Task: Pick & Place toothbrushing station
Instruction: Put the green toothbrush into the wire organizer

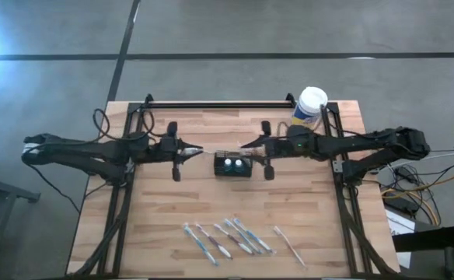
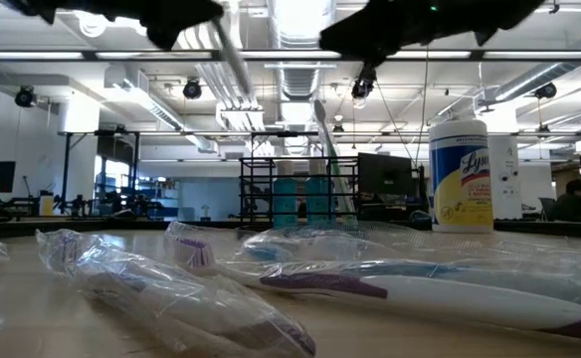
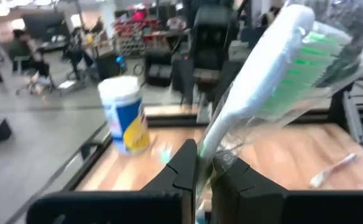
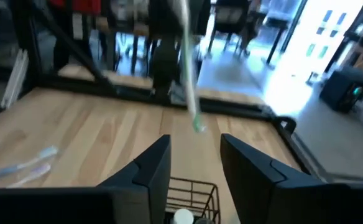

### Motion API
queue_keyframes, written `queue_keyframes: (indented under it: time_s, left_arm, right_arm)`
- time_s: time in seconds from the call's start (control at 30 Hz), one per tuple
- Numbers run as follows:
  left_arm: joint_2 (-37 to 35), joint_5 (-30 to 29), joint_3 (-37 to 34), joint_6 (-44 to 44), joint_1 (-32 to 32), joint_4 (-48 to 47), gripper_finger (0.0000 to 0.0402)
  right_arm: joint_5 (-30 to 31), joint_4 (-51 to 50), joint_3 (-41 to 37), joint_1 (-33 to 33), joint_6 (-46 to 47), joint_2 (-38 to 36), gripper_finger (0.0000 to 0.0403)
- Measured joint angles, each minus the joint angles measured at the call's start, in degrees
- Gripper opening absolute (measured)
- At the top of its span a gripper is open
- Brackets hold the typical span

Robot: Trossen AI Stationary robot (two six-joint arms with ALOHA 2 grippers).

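Note:
The black wire-mesh basket (image 1: 233, 165) stands at the table's middle with two white-capped teal bottles (image 2: 300, 199) upright in it. My left gripper (image 1: 196, 148) is just left of the basket and above the table. It is shut on a white toothbrush with green bristles (image 3: 275, 68) in a clear wrapper. My right gripper (image 1: 246, 145) is open and empty above the basket's right side; the basket's rim shows below its fingers (image 4: 191, 190). Several wrapped toothbrushes (image 1: 231, 237) lie flat near the table's near edge. My left gripper pinches the toothbrush's handle (image 3: 209, 146) between its two fingers, through the clear wrapper. The brush head rises slanting back over the fingers and the handle's end hangs below them (image 4: 197, 124). The toothbrush is lifted clear of the table and the basket.
A white-lidded canister with a yellow label (image 1: 311, 105) stands at the far right of the table. A slim pale stick (image 2: 332, 159) slants up at the basket in the low view; I cannot tell what it is. Bare wood lies between the basket and the near toothbrushes.

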Motion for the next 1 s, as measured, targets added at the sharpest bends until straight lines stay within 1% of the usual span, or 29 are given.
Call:
queue_keyframes:
  time_s: [0.1,0.2,0.27,0.37,0.47,0.57,0.7,1.0]
  left_arm:
    - [-1.85,-1.05,-3.51,-2.07,0.35,0.49,0.0024]
    - [-2.01,-1.08,-5.11,-4.05,0.81,1.15,0.0024]
    - [-1.22,-1.10,-5.20,-4.64,1.19,1.36,0.0024]
    - [0.98,-1.10,-4.64,-4.83,1.68,1.19,0.0024]
    - [4.02,-1.10,-3.14,-4.77,2.02,1.39,0.0024]
    - [7.61,-1.07,-1.41,-4.03,2.59,1.36,0.0024]
    - [12.03,0.06,0.84,-3.98,4.08,1.45,0.0024]
    - [20.31,2.38,3.31,-6.37,6.98,1.57,0.0024]
  right_arm:
    - [-0.03,5.84,-6.44,0.06,1.97,-4.85,0.0112]
    - [-0.03,9.48,-12.48,0.13,2.97,-9.18,0.0084]
    - [0.28,12.19,-16.33,0.04,3.09,-11.58,0.0063]
    - [2.65,16.61,-21.75,0.13,4.87,-14.40,0.0035]
    - [3.93,21.86,-26.48,0.13,6.63,-16.93,0.0014]
    - [4.33,25.77,-30.20,0.13,7.00,-19.13,0.0009]
    - [4.36,26.69,-33.24,0.13,7.22,-21.12,0.0009]
    - [4.36,26.89,-35.70,0.11,7.42,-21.20,0.0008]
